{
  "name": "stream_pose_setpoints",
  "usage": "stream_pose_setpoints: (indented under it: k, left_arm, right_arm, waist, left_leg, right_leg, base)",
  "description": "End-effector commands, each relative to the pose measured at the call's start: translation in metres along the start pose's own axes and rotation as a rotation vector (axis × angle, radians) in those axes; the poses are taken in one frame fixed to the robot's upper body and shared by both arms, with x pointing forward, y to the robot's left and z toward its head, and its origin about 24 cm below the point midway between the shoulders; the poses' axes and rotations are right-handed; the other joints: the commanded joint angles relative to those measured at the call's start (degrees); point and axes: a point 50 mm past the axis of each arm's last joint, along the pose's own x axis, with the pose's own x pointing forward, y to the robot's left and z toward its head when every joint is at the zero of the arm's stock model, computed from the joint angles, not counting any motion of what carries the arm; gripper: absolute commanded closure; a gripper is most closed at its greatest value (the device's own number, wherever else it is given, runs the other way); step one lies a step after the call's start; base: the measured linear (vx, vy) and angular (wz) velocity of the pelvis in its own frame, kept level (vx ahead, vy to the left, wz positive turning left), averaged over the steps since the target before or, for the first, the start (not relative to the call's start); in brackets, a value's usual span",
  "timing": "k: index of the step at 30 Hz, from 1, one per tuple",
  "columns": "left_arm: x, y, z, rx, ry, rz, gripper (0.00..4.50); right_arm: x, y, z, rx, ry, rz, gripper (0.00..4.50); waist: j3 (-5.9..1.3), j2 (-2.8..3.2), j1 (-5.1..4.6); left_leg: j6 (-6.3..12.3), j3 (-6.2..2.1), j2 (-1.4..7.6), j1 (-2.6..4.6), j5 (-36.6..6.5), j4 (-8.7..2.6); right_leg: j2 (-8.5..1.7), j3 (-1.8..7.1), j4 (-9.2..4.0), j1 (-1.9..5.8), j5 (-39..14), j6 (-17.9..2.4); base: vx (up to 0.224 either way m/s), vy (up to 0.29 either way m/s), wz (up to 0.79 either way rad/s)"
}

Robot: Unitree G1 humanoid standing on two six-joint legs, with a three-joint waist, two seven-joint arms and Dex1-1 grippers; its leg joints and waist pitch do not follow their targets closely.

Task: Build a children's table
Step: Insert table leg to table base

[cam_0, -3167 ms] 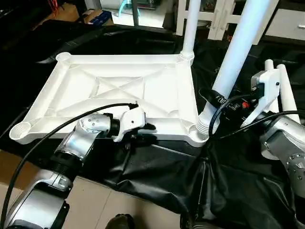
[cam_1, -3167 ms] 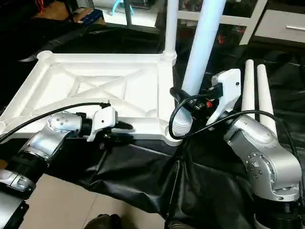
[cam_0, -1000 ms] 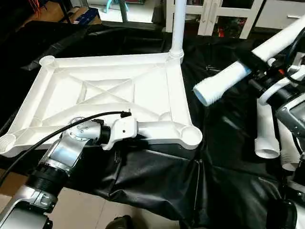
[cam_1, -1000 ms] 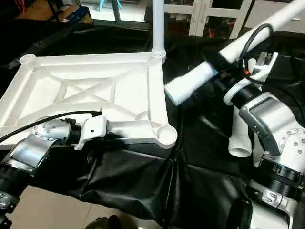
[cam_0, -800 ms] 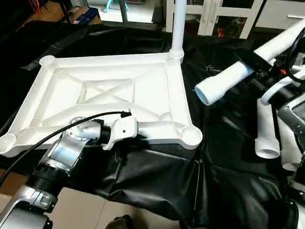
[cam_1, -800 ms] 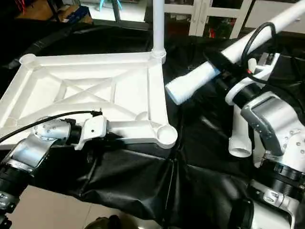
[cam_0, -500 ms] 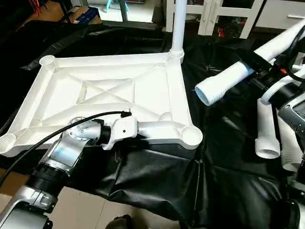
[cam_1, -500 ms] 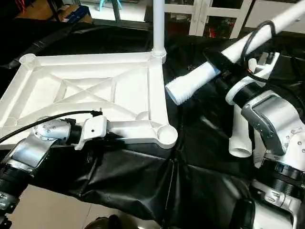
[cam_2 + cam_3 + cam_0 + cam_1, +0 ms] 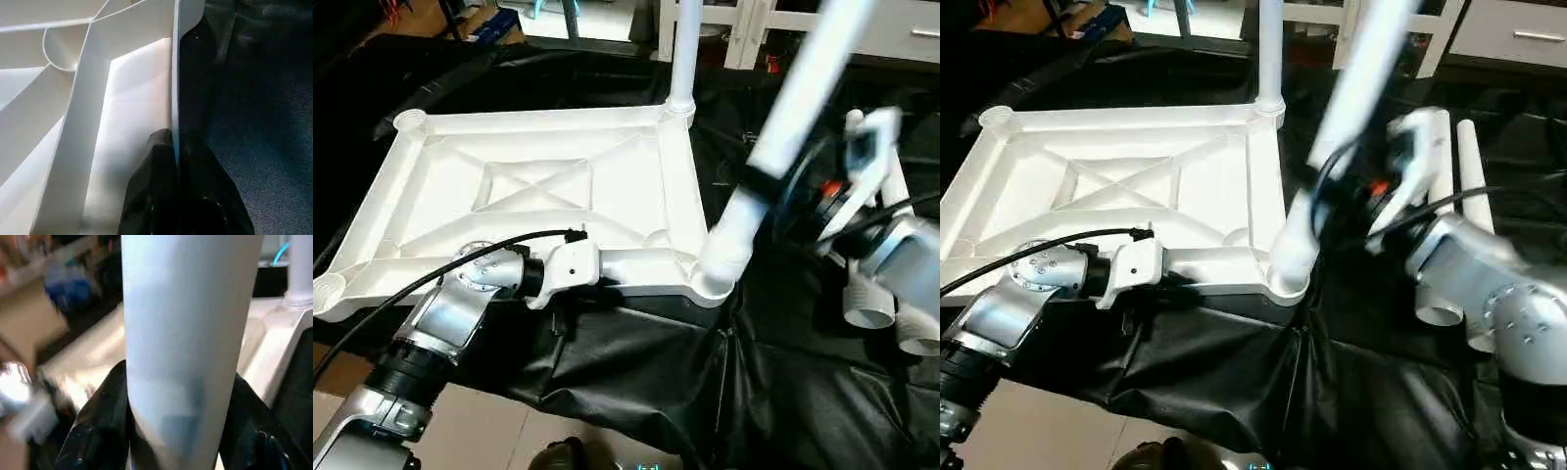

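Note:
The white tabletop (image 9: 538,181) lies upside down on the black cloth, its X-ribs facing up. One white leg (image 9: 683,49) stands upright in the far right corner socket. My left gripper (image 9: 177,164) is shut on the thin rim of the tabletop's near edge. My right gripper (image 9: 766,191) is shut on a second leg (image 9: 798,103), black fingers (image 9: 100,418) on both sides of the tube. That leg leans steeply, and its lower end sits at the near right corner socket (image 9: 710,281). How deep it is in the socket I cannot tell.
Two spare white legs (image 9: 1442,186) lie side by side on the black cloth (image 9: 636,362) to the right of the tabletop, behind my right arm. The cloth hangs over the work table's near edge. White furniture frames stand at the back.
My right arm has swung the held leg from a low slant over the cloth to a steep one, bringing its lower end onto the near right corner socket. My left gripper keeps its hold.

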Motion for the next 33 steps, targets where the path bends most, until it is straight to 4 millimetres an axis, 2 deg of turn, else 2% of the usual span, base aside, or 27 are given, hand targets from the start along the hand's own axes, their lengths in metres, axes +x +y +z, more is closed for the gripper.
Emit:
stream_pose_setpoints:
  k: [1,5,6,15,23,27,33]
  left_arm:
    - [0.007,-0.013,-0.013,-0.072,-0.007,-0.002,4.5]
    - [0.007,-0.013,-0.01,-0.064,-0.017,-0.003,4.5]
    - [0.008,-0.014,-0.009,-0.061,-0.022,-0.002,4.5]
    - [0.008,-0.016,-0.007,-0.049,-0.029,-0.013,4.5]
    - [0.008,-0.016,-0.008,-0.037,-0.024,-0.011,4.5]
    - [0.007,-0.016,-0.007,-0.04,-0.031,-0.007,4.5]
    - [0.007,-0.016,-0.006,-0.043,-0.033,-0.008,4.5]
  right_arm:
    - [0.002,0.004,-0.003,-0.079,-0.004,0.037,2.7]
    - [0.005,-0.001,-0.004,-0.158,-0.037,0.005,2.7]
    - [0.006,-0.003,-0.005,-0.174,-0.049,-0.007,2.7]
    - [0.013,-0.001,-0.02,-0.198,-0.035,0.051,2.7]
    - [0.016,0.011,-0.03,-0.246,0.008,0.135,2.7]
    - [0.018,0.009,-0.034,-0.325,0.037,0.131,2.7]
    - [0.019,0.009,-0.037,-0.353,0.042,0.149,2.7]
  waist:
    - [-3.61,-1.6,0.6]
    - [-3.58,-1.7,0.48]
    - [-3.65,-1.6,0.45]
    - [-3.82,-1.51,0.43]
    - [-3.83,-1.55,0.43]
    - [-3.73,-1.54,0.38]
    - [-3.71,-1.46,0.33]
  left_leg:
    - [6.14,-0.05,0.1,0.12,-4.6,-2.38]
    - [6.37,-0.07,0.22,0.14,-5.1,-2.37]
    - [6.61,-0.06,0.28,0.34,-4.6,-2.33]
    - [8.64,-0.11,0.33,0.45,-3.4,-2.12]
    - [8.99,-0.14,0.43,0.51,-3.2,-2.06]
    - [8.66,-0.16,0.44,0.45,-3.6,-2.06]
    - [8.66,-0.19,0.47,0.51,-4.3,-2.05]
  right_leg:
    - [-1.83,1.73,-2.75,4.83,-6.8,-11.2]
    - [-1.95,1.74,-2.85,4.74,-8.0,-11.4]
    - [-1.83,1.78,-2.71,4.65,-6.9,-11.8]
    - [-1.78,1.71,-2.25,4.85,-3.5,-13.5]
    - [-1.83,1.79,-2.1,4.92,-2.6,-14.0]
    - [-1.88,1.79,-2.15,4.89,-3.4,-13.8]
    - [-1.9,1.81,-2.18,4.89,-3.8,-13.9]
  base:
    - [0.0,0.0,0.0]
    - [0.0,0.0,0.0]
    - [0.0,0.0,0.0]
    - [0.0,0.0,0.0]
    - [0.0,0.0,0.0]
    - [0.0,0.0,0.0]
    - [0.0,0.0,0.0]
